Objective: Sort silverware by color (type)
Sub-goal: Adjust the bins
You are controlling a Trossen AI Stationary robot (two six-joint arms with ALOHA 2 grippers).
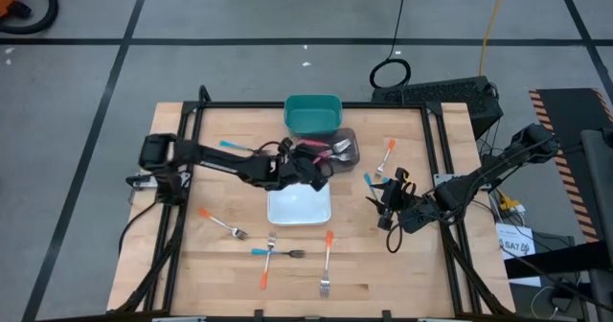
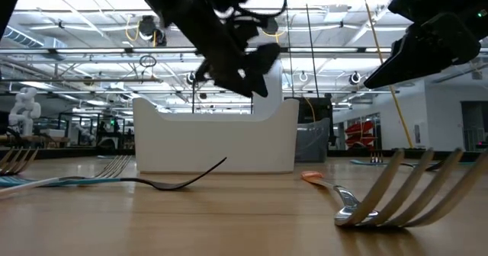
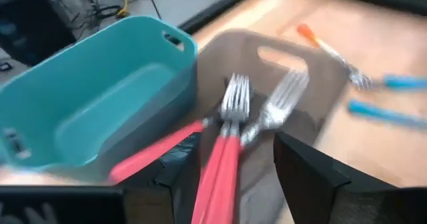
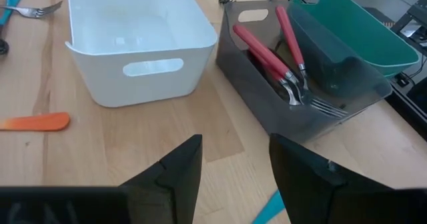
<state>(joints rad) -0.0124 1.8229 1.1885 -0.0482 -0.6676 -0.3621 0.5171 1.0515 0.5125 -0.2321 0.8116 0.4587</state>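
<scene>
- Nearest the low camera, an orange-handled fork [image 2: 396, 191] lies unsorted on the table [image 1: 402, 264]
- Left gripper [image 3: 227, 177] hangs over the dark bin [image 4: 267, 97], jaws spread, gripping nothing; red-handled forks [image 4: 267, 51] lie inside, grouped by colour
- Right gripper [image 4: 233, 161] waits released near the white bin [image 4: 133, 44]
- Blue and orange forks stay scattered

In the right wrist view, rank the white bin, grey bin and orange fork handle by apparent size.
1. white bin
2. grey bin, close to the white one; nearness makes this unsure
3. orange fork handle, clearly smallest
</scene>
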